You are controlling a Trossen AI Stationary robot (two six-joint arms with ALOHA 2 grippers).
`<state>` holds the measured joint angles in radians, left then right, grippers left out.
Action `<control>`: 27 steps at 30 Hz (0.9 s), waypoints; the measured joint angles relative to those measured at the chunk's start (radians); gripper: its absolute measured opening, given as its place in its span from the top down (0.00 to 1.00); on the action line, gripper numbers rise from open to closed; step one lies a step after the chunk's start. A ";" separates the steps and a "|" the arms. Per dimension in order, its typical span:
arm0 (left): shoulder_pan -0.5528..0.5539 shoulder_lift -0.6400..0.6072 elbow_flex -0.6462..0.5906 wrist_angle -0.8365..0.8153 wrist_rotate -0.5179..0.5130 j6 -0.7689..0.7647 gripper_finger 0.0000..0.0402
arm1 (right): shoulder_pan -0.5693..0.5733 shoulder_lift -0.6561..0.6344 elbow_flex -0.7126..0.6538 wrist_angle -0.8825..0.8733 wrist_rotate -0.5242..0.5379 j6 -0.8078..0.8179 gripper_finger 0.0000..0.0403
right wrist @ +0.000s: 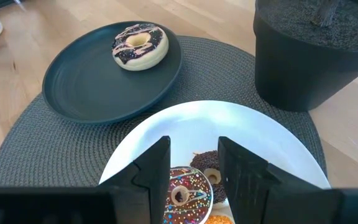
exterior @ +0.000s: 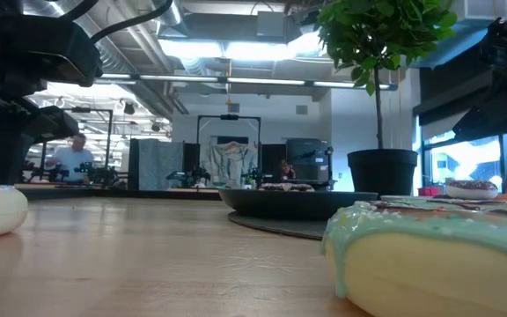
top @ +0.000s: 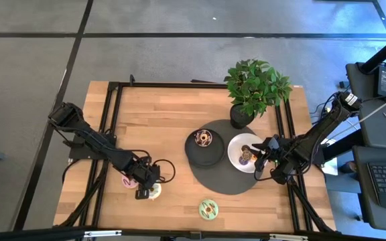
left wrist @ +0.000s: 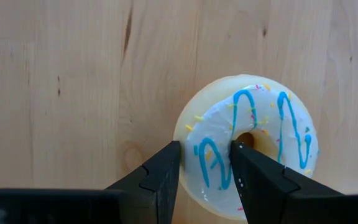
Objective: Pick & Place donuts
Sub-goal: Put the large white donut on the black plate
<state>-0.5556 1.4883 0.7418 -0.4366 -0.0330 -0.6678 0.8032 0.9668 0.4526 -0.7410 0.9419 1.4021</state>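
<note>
A white-iced donut with blue squiggles (left wrist: 253, 140) (top: 154, 191) lies flat on the wood near the table's near edge. My left gripper (left wrist: 205, 152) (top: 146, 189) is open above it, pointing down, one finger over the hole and one outside the ring. A pink donut (top: 129, 181) lies next to it, and a green one (top: 208, 209) (exterior: 438, 255) lies farther right. My right gripper (right wrist: 194, 155) (top: 263, 163) is open above the white plate (right wrist: 278, 143), which holds two chocolate sprinkled donuts (right wrist: 185, 193) (right wrist: 209, 168). The black plate (right wrist: 73, 87) carries one chocolate donut (right wrist: 140, 45). My left gripper comes from above and straddles one side of the white-iced donut's ring (left wrist: 210, 155), one finger at the hole and one at the outer edge. Whether the fingers touch it I cannot tell. The donut lies flat on the table.
Both plates sit on a round dark mat (top: 223, 177) right of centre. A potted plant (top: 253, 87) stands in a black pot (right wrist: 316, 56) just behind the white plate. Bare wood spreads over the table's far left part. Black frame rails run along the left and right sides.
</note>
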 joint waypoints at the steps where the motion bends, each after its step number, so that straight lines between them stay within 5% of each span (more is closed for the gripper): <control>1: 0.000 0.000 0.000 0.000 0.000 0.000 0.66 | 0.000 0.000 0.000 0.000 0.000 0.000 0.66; 19: 0.032 -0.001 0.025 0.029 -0.037 0.003 0.97 | 0.000 0.000 0.000 -0.001 0.000 -0.005 0.66; 27: 0.155 -0.014 0.146 0.095 -0.162 0.109 0.97 | 0.000 0.000 0.000 0.000 0.000 -0.020 0.66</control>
<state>-0.4003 1.4742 0.8873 -0.3413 -0.1946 -0.5588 0.8036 0.9668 0.4526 -0.7414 0.9417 1.3823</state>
